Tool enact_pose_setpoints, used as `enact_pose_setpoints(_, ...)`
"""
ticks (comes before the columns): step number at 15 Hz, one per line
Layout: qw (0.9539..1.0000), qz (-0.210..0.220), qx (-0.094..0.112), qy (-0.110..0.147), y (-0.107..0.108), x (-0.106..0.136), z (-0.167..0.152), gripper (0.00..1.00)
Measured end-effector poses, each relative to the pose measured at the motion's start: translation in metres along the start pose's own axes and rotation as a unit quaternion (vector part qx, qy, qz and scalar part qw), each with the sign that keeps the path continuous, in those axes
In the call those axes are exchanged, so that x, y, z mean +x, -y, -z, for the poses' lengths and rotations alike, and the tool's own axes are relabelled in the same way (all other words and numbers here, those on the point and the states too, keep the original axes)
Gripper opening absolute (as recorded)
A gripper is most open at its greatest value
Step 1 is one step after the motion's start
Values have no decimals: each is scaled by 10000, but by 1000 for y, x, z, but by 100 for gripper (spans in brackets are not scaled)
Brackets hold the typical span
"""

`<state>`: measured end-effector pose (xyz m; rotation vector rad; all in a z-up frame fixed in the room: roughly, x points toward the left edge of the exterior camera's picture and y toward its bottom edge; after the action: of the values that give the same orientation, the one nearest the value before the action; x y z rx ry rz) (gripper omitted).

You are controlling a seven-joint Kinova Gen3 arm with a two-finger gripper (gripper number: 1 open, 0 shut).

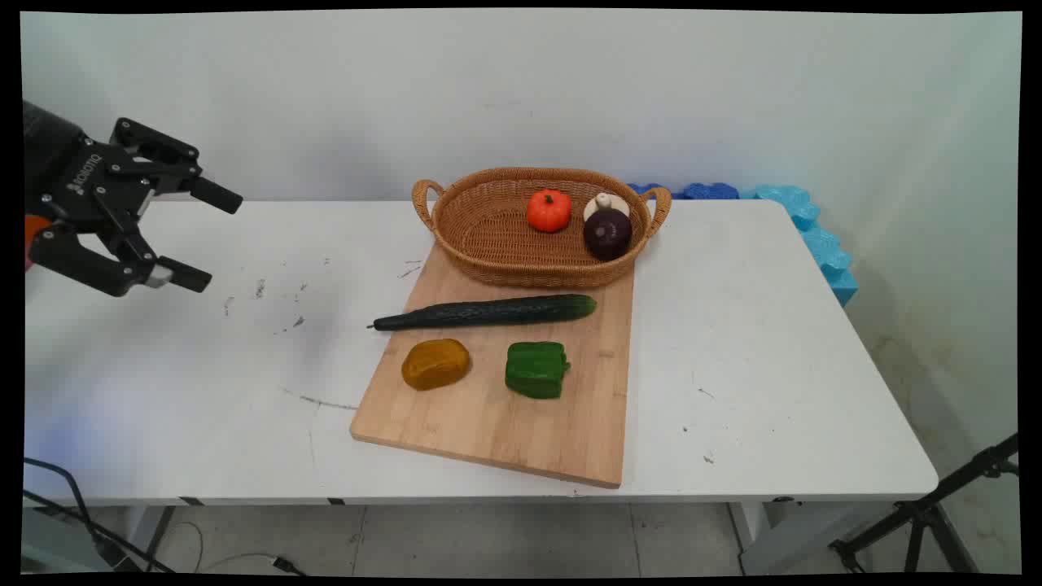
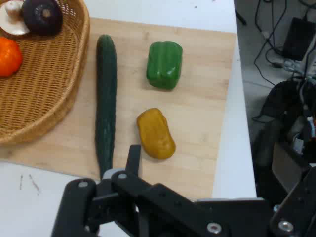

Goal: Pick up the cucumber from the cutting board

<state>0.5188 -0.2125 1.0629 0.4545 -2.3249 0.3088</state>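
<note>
In the main view the black pincer (image 1: pixel 198 238) hangs above the left part of the white counter (image 1: pixel 773 366), its two fingers spread wide apart with nothing between them. It is well apart from the wooden cutting board (image 1: pixel 521 431) that lies near the counter's middle. On the board lie a long dark cucumber (image 1: pixel 488 312), a yellow-brown potato (image 1: pixel 435 364) and a green bell pepper (image 1: pixel 536 369). A wicker basket (image 1: pixel 496 244) rests on the board's far end and holds an orange pumpkin (image 1: pixel 549 211), a dark purple onion (image 1: pixel 607 234) and a pale mushroom (image 1: pixel 606 204).

In the hand view the pincer's linkage fills the bottom edge. The cucumber (image 2: pixel 105 108) lies beside the basket (image 2: pixel 44 94), with the potato (image 2: pixel 155 134) and the pepper (image 2: pixel 164 64) just beyond it on the board (image 2: pixel 207 98).
</note>
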Motion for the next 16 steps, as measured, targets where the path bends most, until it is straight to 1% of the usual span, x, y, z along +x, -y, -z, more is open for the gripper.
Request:
enact_pose_setpoints(6,9998,88,159,-19,9,5,-5,100)
enact_pose_setpoints(10,9995,230,237,22,24,18,-14,100)
enact_pose_setpoints(13,9988,321,324,165,44,31,-31,100)
enact_pose_setpoints(16,9974,419,397,421,65,39,-55,100)
